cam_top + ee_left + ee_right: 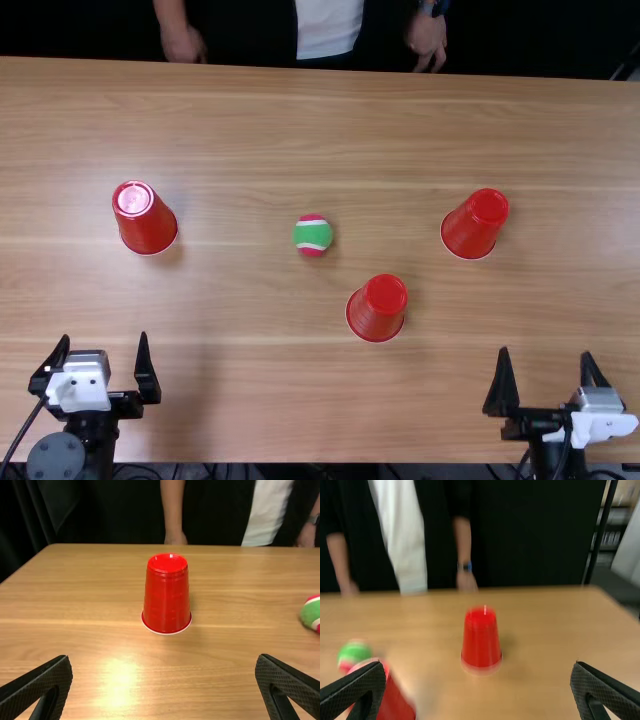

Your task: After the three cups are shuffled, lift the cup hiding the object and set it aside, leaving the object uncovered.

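On the table [320, 120], a green-and-pink ball [313, 235] lies bare among left cup [144, 218], near cup [377, 309] and right cup [474, 224]. Left gripper [103, 340] and right gripper [545, 354] gape, empty. The left wrist view catches just the ball's edge.

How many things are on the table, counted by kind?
Red cups, upside down: 3 (left cup, near middle cup, right cup)
Green and red ball, uncovered: 1
Total: 4
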Controlling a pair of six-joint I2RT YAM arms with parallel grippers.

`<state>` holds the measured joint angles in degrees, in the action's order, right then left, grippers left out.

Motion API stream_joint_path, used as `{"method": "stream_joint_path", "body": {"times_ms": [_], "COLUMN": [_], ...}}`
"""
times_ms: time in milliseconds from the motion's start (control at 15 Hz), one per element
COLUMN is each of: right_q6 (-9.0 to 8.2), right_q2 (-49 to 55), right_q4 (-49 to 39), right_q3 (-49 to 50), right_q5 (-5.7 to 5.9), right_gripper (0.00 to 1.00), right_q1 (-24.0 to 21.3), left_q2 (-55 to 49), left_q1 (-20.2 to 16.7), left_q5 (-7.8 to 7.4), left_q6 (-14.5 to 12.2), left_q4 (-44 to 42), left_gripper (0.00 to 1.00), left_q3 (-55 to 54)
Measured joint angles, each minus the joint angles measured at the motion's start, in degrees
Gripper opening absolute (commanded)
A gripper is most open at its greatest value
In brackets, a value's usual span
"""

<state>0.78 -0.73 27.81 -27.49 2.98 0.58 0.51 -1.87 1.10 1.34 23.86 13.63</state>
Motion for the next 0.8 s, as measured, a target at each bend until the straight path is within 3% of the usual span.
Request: {"method": "stream_joint_path", "body": {"times_ms": [200,333,800], "right_q6": [0.09,0.11,-0.04], "right_q2": [0.0,0.0,0.0], "right_q4": [-24.0,-32.8,-33.6], "right_q3": [11.2,17.0,25.7], "right_q5": [0.85,0.94,0.57], "right_gripper": [1.00,1.00,1.00], "right_q1": [0.0,0.0,0.0], "left_q2": [0.0,0.0,0.0], "left_q1": [0.0,0.0,0.0], "left_q5": [0.02,-0.02,-0.07], "left_q6": [0.0,-0.1,-0.1], "left_q4": [-8.8,-12.7,-15.2], "left_gripper": [1.00,1.00,1.00], "left_q3": [-6.5,-8.4,-10.6]}}
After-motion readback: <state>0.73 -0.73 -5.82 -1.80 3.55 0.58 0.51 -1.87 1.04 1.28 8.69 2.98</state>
